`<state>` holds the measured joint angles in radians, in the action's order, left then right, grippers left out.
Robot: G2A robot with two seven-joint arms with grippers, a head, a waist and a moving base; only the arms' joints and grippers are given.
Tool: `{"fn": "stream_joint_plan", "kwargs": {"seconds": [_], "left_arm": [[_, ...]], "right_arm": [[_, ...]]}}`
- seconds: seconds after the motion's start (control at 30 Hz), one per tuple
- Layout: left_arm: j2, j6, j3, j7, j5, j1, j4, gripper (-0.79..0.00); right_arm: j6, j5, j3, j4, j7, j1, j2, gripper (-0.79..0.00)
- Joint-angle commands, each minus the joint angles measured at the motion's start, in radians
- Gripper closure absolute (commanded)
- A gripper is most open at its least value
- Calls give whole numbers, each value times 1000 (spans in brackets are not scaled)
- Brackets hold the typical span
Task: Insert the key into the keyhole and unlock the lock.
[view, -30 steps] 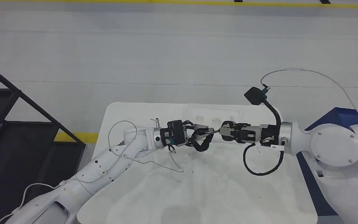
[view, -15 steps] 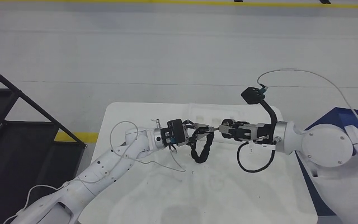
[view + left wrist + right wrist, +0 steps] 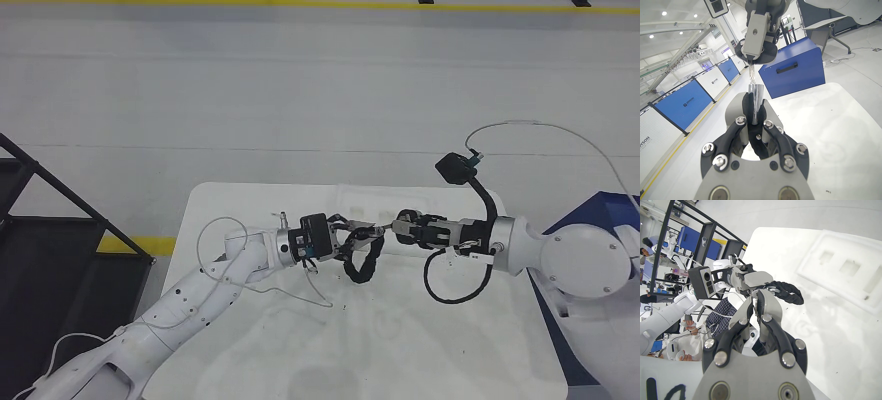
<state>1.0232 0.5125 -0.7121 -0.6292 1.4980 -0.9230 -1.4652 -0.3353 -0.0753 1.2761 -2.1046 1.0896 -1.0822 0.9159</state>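
**Clerk:** First entry, leftmost?

**Checker:** Left gripper [image 3: 753, 102], held above the white table [image 3: 300, 350], a little left of its middle. Its fingers are clamped on the lock [image 3: 755, 91], with a black pad on either side of the barrel.

**Clerk:** Description of the lock?

**Checker:** It has a short, round barrel of bright polished metal. The free end faces right, toward the other arm. Behind the barrel the body is black and sits deep between the fingers. A cable loop [image 3: 790, 292] in a black ribbed sleeve curves out from it and hangs on the near side. The loop hangs clear of the table.

**Clerk:** Next to the right?

**Checker:** The key [image 3: 752, 73]. It has a narrow silver blade with a rippled edge and a silver metal head. The blade lies in line with the barrel and its tip meets the barrel's end face. How far it has entered cannot be told.

**Clerk:** And what carries it?

**Checker:** Right gripper [image 3: 755, 298], just right of the lock and above the table's middle. Its fingers are closed on the key's silver head, and the blade sticks out past the fingertips toward the left gripper.

**Clerk:** Other stock?

**Checker:** One white foam tray [image 3: 838, 262] with square-cut recesses. It lies flat on the far part of the table, beyond both grippers and apart from them.
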Motion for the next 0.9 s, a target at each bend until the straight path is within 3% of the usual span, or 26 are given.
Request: {"fn": "stream_joint_plan", "kwargs": {"seconds": [0.0, 0.87], "left_arm": [[2, 1, -5, -1, 2, -3, 0, 0], [18, -12, -65, -4, 79, -42, -14, 0]], "right_arm": [[0, 4, 0, 1, 0, 0, 0, 0], [-30, 14, -31, 7, 12, 23, -4, 0]]}}
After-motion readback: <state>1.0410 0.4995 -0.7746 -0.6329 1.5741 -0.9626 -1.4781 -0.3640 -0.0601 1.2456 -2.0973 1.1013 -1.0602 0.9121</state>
